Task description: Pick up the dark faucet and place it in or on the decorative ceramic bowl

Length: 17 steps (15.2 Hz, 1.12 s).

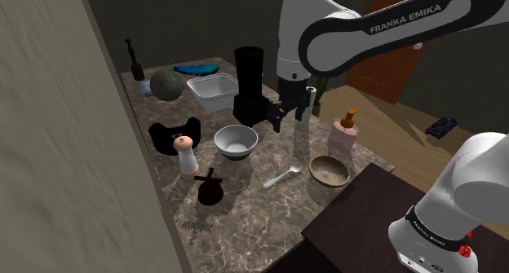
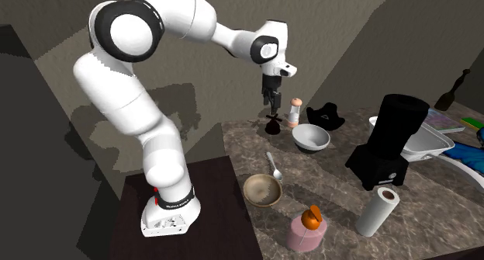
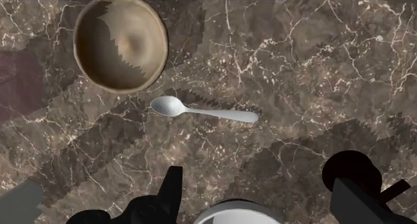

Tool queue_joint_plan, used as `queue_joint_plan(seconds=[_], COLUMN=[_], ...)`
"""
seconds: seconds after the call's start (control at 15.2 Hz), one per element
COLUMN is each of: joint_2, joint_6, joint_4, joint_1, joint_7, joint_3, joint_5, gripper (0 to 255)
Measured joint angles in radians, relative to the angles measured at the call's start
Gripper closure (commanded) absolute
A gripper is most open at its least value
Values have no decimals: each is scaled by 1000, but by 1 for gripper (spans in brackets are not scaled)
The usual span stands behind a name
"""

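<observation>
We see a brown, marble-patterned bench (image 1: 261,210) veined in white, set against a plain beige wall (image 1: 57,149) on the shoulder view's left. Past the bench's far end lie a tan wooden floor (image 1: 400,116) and a reddish-brown door (image 1: 396,68). The light is dim, and jagged shadows fall across the stone.

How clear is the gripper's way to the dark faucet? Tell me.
Probably clear: the gripper hangs above the counter, and the dark faucet stands uncovered, apart from the white bowl and spoon, so a descent from above looks free.
</observation>
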Motion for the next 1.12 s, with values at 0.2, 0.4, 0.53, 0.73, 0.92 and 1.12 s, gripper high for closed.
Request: queue_joint_plan(seconds=[0.2, 0.4, 0.53, 0.73, 0.92, 1.12], joint_2=[98, 211, 285, 398, 509, 638], joint_6=[64, 110, 139, 174, 195, 212], joint_4=[32, 94, 134, 204, 284, 386], joint_1=[7, 18, 27, 49, 77, 118], joint_7=[53, 116, 156, 218, 270, 322], joint_3=[34, 66, 80, 94, 96, 88], joint_5=[-19, -53, -81, -129, -177, -230], gripper=[0, 0, 0, 0, 0, 0])
